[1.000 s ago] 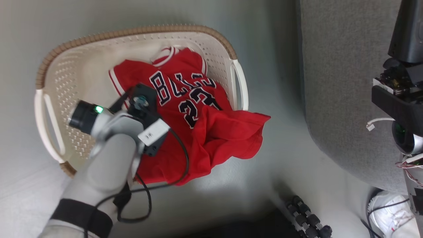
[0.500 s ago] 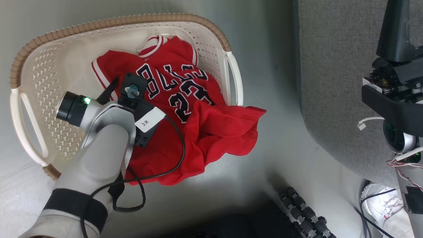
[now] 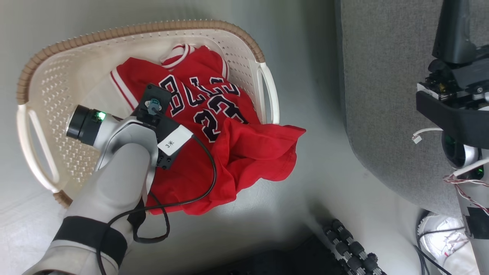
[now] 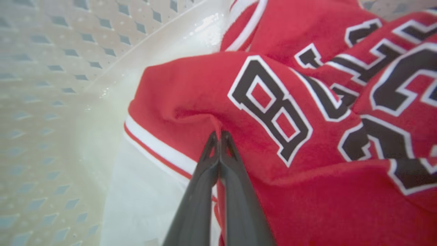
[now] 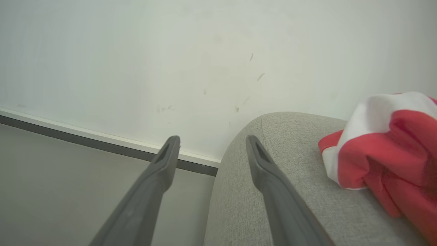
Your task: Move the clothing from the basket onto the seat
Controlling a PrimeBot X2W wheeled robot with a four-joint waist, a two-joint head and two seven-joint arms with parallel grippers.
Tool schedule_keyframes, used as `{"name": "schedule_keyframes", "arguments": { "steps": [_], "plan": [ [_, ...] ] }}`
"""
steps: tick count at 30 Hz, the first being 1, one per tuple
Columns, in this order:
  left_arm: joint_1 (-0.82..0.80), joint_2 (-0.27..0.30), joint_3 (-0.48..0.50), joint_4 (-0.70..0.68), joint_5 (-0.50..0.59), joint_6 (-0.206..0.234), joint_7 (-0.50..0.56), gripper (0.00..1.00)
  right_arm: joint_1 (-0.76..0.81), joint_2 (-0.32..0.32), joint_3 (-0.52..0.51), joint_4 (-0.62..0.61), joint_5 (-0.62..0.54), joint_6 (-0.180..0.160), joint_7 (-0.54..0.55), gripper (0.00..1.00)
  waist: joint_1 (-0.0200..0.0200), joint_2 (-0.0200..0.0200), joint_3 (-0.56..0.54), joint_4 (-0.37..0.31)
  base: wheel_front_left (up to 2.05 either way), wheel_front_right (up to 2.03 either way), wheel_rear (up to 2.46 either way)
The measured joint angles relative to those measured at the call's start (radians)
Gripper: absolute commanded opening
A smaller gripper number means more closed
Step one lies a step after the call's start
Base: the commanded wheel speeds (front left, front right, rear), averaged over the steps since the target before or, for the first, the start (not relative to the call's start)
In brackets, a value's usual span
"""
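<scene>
Nearest the head camera, the pale left forearm (image 3: pixel 114 183) reached up and over the basket's near rim. The left jaws were pinched shut on a raised fold of the red jersey (image 4: pixel 205 89), just beside its white-trimmed edge and the dark letter B. In the left wrist view the two dark fingers (image 4: pixel 235 191) met tip to tip with cloth gathered between them.

The jersey (image 3: pixel 198 103) lay lettering-up in the cream basket (image 3: pixel 114 32). Its lower part spilled over the near rim and the side handle onto the grey floor (image 3: pixel 305 57).

To the right, apart from the basket, stood the grey seat (image 3: pixel 382 76), and the right arm (image 3: pixel 454 110) hung above it. The right jaws stood wide with nothing between them. In the right wrist view their fingers (image 5: pixel 160 171) pointed past the seat's rounded corner (image 5: pixel 273 191) towards a pale wall (image 5: pixel 170 51). A bunched red-and-white garment (image 5: pixel 385 147) rested on the seat cushion, off to the side of those fingers; I could not make out a number on it.
</scene>
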Motion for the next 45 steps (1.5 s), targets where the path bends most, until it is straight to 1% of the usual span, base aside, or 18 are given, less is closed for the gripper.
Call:
{"name": "schedule_keyframes", "arguments": {
  "steps": [3,5,10,12,18,19,25,28,31,33,38,45],
  "plan": [
    [0.002,-0.008,0.007,0.001,-0.012,0.0,-0.021,0.0,-0.001,0.001,0.006,0.021,-0.01,0.009,0.0,1.0,0.0,0.0,-0.017,0.007,0.0,0.0,0.0],
    [0.003,-0.012,0.011,-0.002,-0.037,0.0,-0.044,0.0,-0.001,0.003,0.012,0.038,-0.015,0.01,0.0,1.0,0.0,0.0,-0.031,0.013,0.0,0.0,0.0],
    [0.025,-0.017,0.004,-0.017,-0.049,-0.003,-0.114,0.0,-0.001,0.01,0.021,0.084,-0.015,0.023,0.0,1.0,0.0,0.0,-0.076,0.032,0.0,0.0,0.0],
    [0.045,-0.019,-0.001,-0.026,-0.054,-0.023,-0.145,0.0,0.0,0.01,0.026,0.104,-0.015,0.027,0.0,1.0,0.0,0.0,-0.098,0.04,0.0,0.0,0.0],
    [0.084,-0.021,-0.025,-0.061,-0.062,-0.063,-0.23,0.0,0.023,0.008,0.035,0.169,-0.015,0.044,0.0,1.0,0.0,0.0,-0.171,0.07,0.0,0.0,0.0],
    [0.092,-0.022,-0.029,-0.076,-0.068,-0.079,-0.252,0.0,0.033,0.008,0.037,0.188,-0.015,0.046,0.0,1.0,0.0,0.0,-0.196,0.081,0.0,0.0,0.0],
    [0.132,-0.022,-0.065,-0.17,-0.126,-0.116,-0.272,0.0,0.06,0.01,0.043,0.256,-0.014,0.062,0.0,1.0,-0.0001,-0.0001,-0.276,0.115,0.0,0.0,0.0],
    [0.149,-0.022,-0.083,-0.215,-0.144,-0.126,-0.275,0.0,0.079,0.01,0.043,0.29,-0.013,0.07,0.0,1.0,-0.0001,0.0,-0.317,0.131,0.0,0.0,0.0],
    [0.152,-0.024,-0.092,-0.245,-0.151,-0.128,-0.277,0.0,0.097,0.01,0.042,0.318,-0.01,0.072,0.0,1.0,-0.0001,0.0,-0.358,0.148,0.0,0.0,0.0],
    [0.153,-0.024,-0.092,-0.267,-0.152,-0.135,-0.277,0.0,0.107,0.01,0.041,0.335,-0.003,0.079,0.0,1.0,-0.0001,0.0,-0.386,0.159,0.0,0.0,0.0],
    [0.168,-0.025,-0.082,-0.312,-0.164,-0.151,-0.282,0.0,0.131,0.01,0.037,0.369,0.008,0.085,0.0,1.0,-0.0002,0.0,-0.456,0.185,0.0,0.0,0.0],
    [0.171,-0.026,-0.074,-0.372,-0.167,-0.153,-0.282,0.0,0.169,0.013,0.038,0.411,0.014,0.093,0.0,1.0,-0.0002,-0.0001,-0.557,0.214,0.0,0.0,0.0]
  ]
}}
